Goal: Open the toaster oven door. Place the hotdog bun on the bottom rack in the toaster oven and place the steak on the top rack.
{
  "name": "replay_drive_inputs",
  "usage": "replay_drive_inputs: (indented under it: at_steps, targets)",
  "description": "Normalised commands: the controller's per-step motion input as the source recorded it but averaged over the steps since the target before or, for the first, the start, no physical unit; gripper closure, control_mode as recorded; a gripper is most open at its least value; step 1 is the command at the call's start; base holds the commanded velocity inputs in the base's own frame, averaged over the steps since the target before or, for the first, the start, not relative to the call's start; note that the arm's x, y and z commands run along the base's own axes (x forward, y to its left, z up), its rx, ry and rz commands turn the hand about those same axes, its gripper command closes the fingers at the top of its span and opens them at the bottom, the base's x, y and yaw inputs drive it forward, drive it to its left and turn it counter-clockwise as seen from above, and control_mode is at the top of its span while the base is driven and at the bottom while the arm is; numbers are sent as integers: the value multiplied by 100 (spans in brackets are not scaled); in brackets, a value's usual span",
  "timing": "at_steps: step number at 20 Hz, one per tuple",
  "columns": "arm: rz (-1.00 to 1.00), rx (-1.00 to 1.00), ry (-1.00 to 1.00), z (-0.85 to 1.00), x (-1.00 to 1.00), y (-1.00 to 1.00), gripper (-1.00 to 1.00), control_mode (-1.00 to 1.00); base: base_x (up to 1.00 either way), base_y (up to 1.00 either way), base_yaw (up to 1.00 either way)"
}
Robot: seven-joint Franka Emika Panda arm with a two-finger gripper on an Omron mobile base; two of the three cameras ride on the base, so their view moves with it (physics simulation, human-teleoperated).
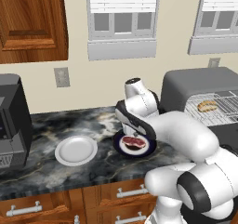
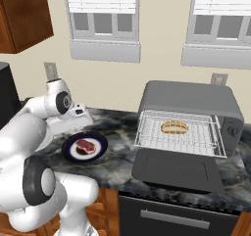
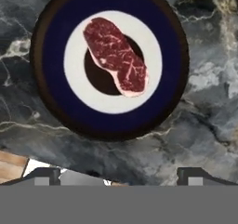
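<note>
You're on the steak (image 3: 116,56) step: it lies on the dark-rimmed plate (image 3: 51,102), centre-top of the hand view. The bun (image 2: 174,127) already sits on a pulled-out rack (image 2: 196,144). Jaws stand wide open, empty; lower them astride the steak.

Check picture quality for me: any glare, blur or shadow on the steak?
Hand view: steak sharp, evenly lit, no glare, dark patch beneath it on the plate. Right base view: steak small, soft-edged. Left base view: arm partly covers the plate.
</note>
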Motion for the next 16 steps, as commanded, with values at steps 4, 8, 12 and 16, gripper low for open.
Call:
replay_drive_inputs:
  at_steps: [4, 8, 12, 16]
  targets:
    - [22, 11, 0, -66, 17, 0, -100, -100, 0, 0, 0]
    - [20, 8, 0, -55, 39, 0, -100, -100, 0, 0, 0]
    - [19, 4, 0, -42, 48, 0, -100, -100, 0, 0, 0]
    - [17, 1, 0, -25, 31, 0, -100, -100, 0, 0, 0]
